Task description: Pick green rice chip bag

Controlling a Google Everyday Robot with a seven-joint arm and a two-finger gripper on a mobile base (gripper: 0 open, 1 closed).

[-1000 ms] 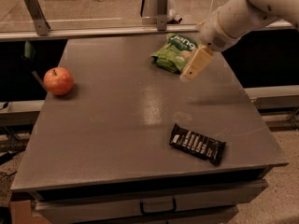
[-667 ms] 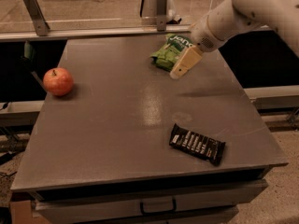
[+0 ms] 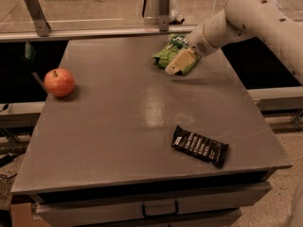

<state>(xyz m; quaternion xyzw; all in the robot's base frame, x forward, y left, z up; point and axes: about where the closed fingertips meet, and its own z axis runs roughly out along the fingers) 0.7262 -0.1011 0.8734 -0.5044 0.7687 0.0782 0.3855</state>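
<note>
The green rice chip bag [image 3: 166,54] lies at the far side of the grey table [image 3: 118,126], right of centre. My gripper [image 3: 177,64] comes in from the upper right on a white arm. Its pale fingers lie over the bag's front right part and hide that part of it.
A red apple [image 3: 59,82] sits at the table's left edge. A black wrapped bar with white print [image 3: 200,146] lies near the front right. A metal rail [image 3: 94,31] and posts run behind the table. A drawer handle [image 3: 160,209] shows below the front edge.
The arm has swung left and down, bringing the gripper from beside the bag's right edge to over the bag. The bag, apple and bar have not moved.
</note>
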